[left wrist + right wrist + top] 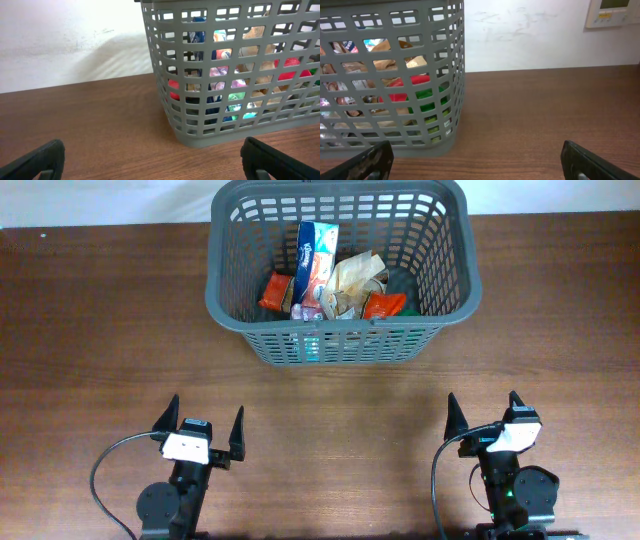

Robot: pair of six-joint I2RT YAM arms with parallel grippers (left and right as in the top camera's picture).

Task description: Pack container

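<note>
Container [340, 346] sits upper centre of the overhead frame, packets [345, 285] heaped inside. No loose items on the table [100, 330], so packing looks done. Left gripper [207, 410] lower left, right gripper [484, 404] lower right. Both released, empty, parked clear of the basket.

Container [270, 345]: grey moulded plastic, smooth lattice walls with a low sheen.
Bench [100, 330]: brown wood-grain surface, smooth, faint satin sheen.
Inside the container, at 9 o'clock: orange packet [276, 290], glossy film.
At centre: blue-and-white carton [316, 255], smooth printed card.
At 3 o'clock: beige wrapper [355, 280], crumpled and creased.
Left gripper [206, 412] and right gripper [483, 402]: black, matt.
Wall [75, 40]: white, matt, scuffed.
</note>
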